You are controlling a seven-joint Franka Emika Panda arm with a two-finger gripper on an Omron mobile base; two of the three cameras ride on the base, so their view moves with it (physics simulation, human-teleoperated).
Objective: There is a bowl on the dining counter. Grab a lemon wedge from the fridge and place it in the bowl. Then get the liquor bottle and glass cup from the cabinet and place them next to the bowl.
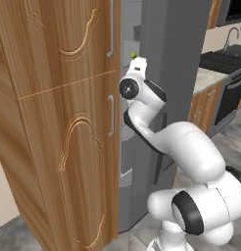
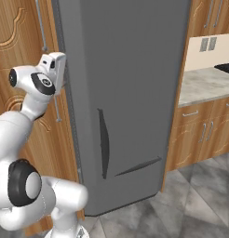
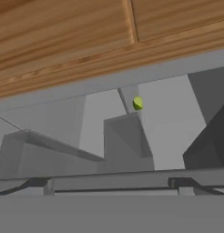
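A small yellow-green lemon wedge sits on a grey shelf deep inside the fridge; in the left base view the lemon wedge peeks out just above my white hand. My gripper is open, its two dark tips spread wide with nothing between them, and it is still short of the wedge. The hand reaches into the gap between the wooden cabinet and the open grey fridge door. The bowl, liquor bottle and glass cup are out of view.
The tall wooden cabinet with its metal handles stands close on the arm's left. The fridge door hems in the right side. A counter with wooden drawers below runs further right, with a stove on it.
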